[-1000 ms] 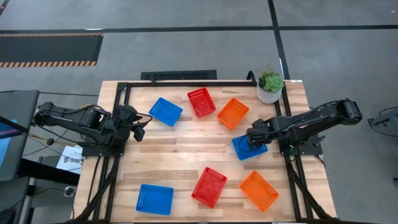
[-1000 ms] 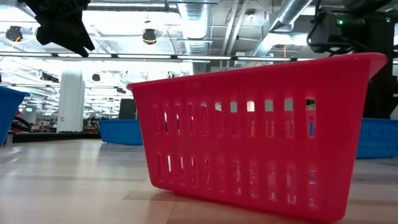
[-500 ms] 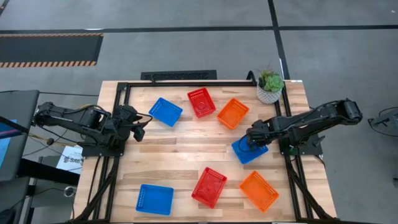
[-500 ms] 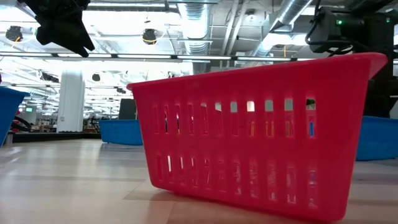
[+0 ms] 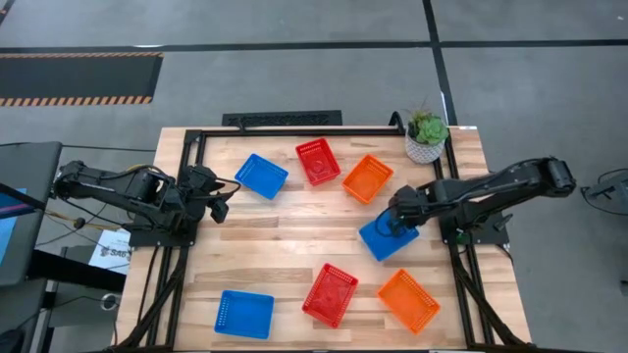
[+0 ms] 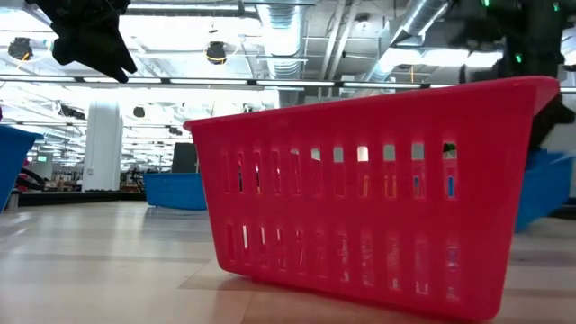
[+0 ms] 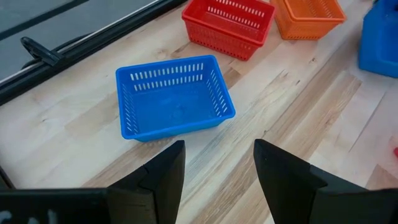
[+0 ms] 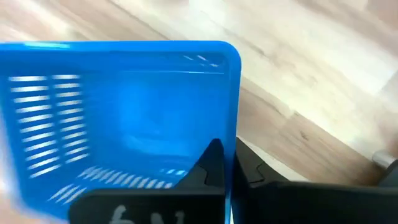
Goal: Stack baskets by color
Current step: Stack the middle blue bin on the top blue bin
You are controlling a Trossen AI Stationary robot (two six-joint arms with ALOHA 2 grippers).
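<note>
My right gripper point(image 5: 397, 220) is shut on a blue basket point(image 5: 386, 238) at the table's right middle; in the low view this blue basket point(image 6: 544, 184) shows tilted behind a red basket point(image 6: 378, 198). My left gripper point(image 5: 222, 201) hangs open above the table's left side, its fingers point(image 7: 163, 175) empty, with another blue basket point(image 7: 174, 102) resting on its base ahead of it. A red basket point(image 5: 318, 161) and an orange basket point(image 5: 367, 177) sit at the far middle. A blue basket point(image 5: 244, 314), a red basket point(image 5: 330, 294) and an orange basket point(image 5: 408, 300) sit along the near edge. My right gripper pinches one wall of the blue basket at its rim point(image 8: 232, 146), one finger inside the basket and one outside. The fingers come from above, pointing down, on the basket's far side. The basket tilts, its held side raised; whether its low end touches the table I cannot tell.
A white pot with a green plant point(image 5: 426, 135) stands at the far right corner. A black frame point(image 5: 285, 120) borders the table's far and side edges. Bare wood point(image 5: 294, 230) lies open across the middle of the table.
My right gripper has shut on the blue basket's wall and risen a little. The basket has tipped, its held side lifted, and has shifted slightly toward the table's left and near edges.
</note>
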